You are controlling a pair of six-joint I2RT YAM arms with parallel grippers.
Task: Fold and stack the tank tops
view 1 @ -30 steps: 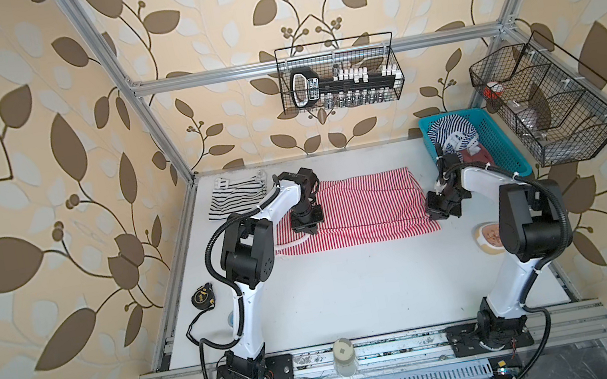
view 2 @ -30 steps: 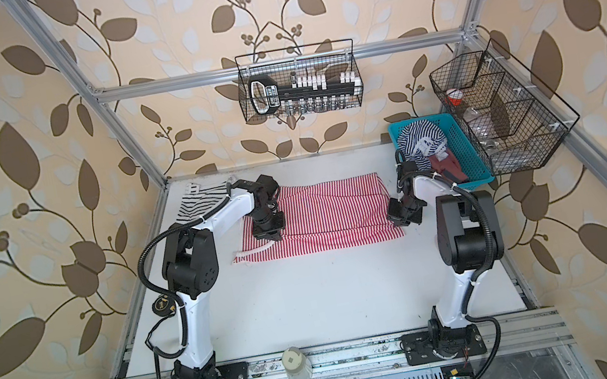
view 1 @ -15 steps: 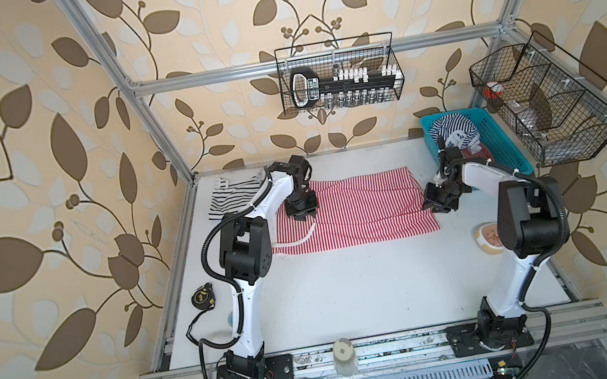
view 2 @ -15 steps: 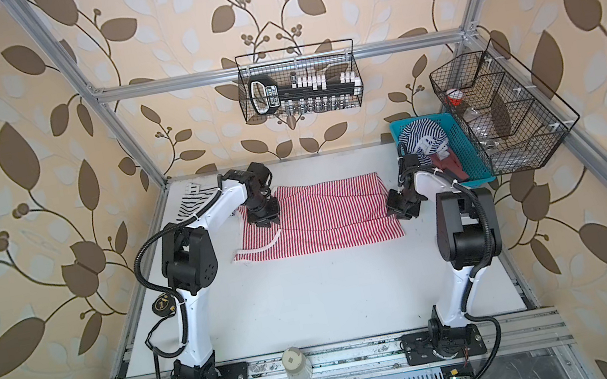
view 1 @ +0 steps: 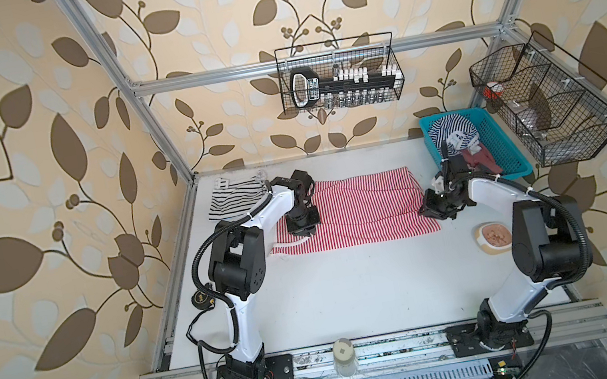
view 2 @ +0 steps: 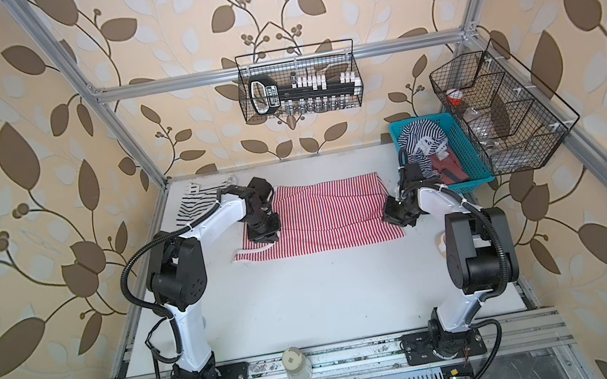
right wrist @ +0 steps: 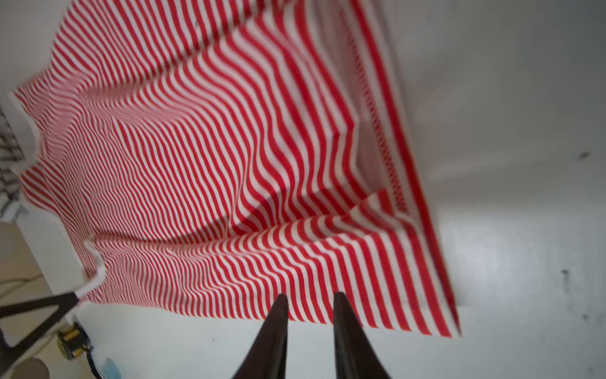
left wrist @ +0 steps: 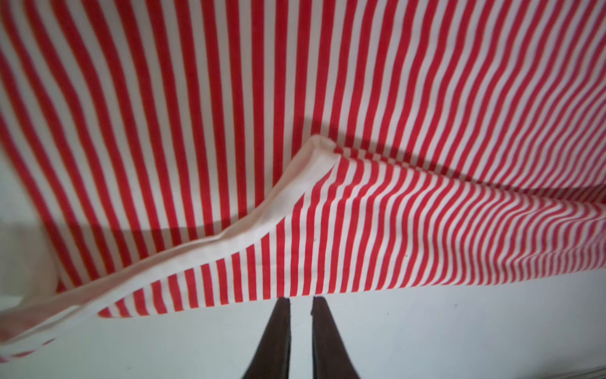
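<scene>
The red-striped tank top (view 1: 361, 214) lies spread on the white table (view 1: 354, 295), with a long fold across it (left wrist: 426, 213). The black-striped tank top (view 1: 232, 199) lies folded at the far left corner. My left gripper (view 1: 303, 232) stands over the red top's left end. In the left wrist view it (left wrist: 300, 298) is open by a narrow gap, its tips at the cloth's edge with bare table between them. My right gripper (view 1: 426, 212) is at the red top's right end. It (right wrist: 310, 295) is open, its tips just over the striped edge (right wrist: 328, 305), holding nothing.
A blue basket (view 1: 512, 162) of clothes stands at the back right beside the right arm. Wire baskets (view 1: 558, 112) hang on the right and back walls. A small dish (view 1: 493, 237) sits near the right arm, a round black item (view 1: 201, 298) at the left edge, a jar (view 1: 343, 354) on the front rail.
Both grippers were shut a second ago, then opened, and their jaws now stand closer together. Both moved toward the back and came forward again. The red top stays flat.
</scene>
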